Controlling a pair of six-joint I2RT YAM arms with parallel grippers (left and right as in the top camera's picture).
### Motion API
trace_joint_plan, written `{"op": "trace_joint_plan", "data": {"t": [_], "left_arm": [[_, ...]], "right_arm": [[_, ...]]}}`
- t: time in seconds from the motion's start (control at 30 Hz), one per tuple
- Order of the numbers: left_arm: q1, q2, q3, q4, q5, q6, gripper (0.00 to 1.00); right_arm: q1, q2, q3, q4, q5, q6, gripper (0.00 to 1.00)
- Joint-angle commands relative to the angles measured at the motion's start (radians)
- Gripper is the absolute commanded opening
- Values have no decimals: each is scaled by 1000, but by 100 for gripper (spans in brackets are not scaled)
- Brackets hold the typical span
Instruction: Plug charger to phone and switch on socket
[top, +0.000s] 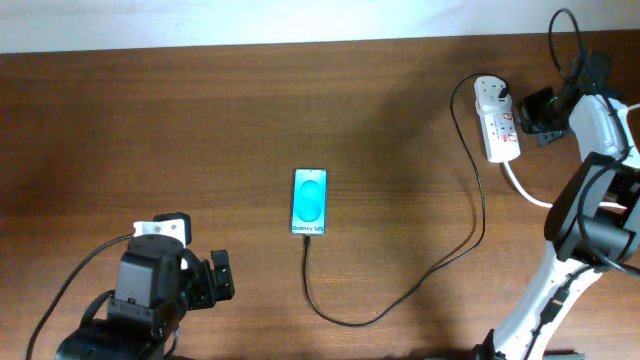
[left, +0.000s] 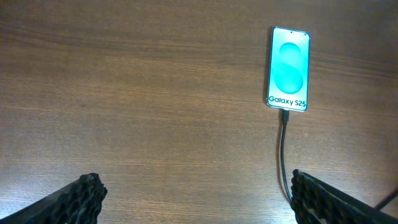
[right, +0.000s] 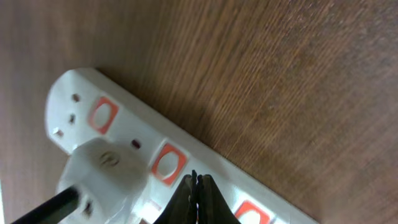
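The charger (left: 282, 149) is already linking the phone (top: 309, 202), lying mid-way across the desk (top: 150, 120), to the socket (top: 500, 125) near the far right edge. The right end effector (right: 196, 186), fingers pressed together into one poking tip, is hovering by a red switch (right: 166, 163). The left end effector (left: 196, 186) is sitting spread, well apart, leaving room.

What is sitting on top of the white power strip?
A white plug with a black cable is stuck into the power strip. The right gripper, shut, points beside a red switch. The holes under the plug are covered.
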Motion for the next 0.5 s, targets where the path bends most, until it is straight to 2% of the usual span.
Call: {"op": "trace_joint_plan", "data": {"t": [0.0,0.47], "left_arm": [[3,-3,-4,-1,-15,5,99],[3,-3,-4,-1,-15,5,99]], "right_arm": [[24,33,22,29,-5,16,4],[65,33,21,124,42,46,4]]}}
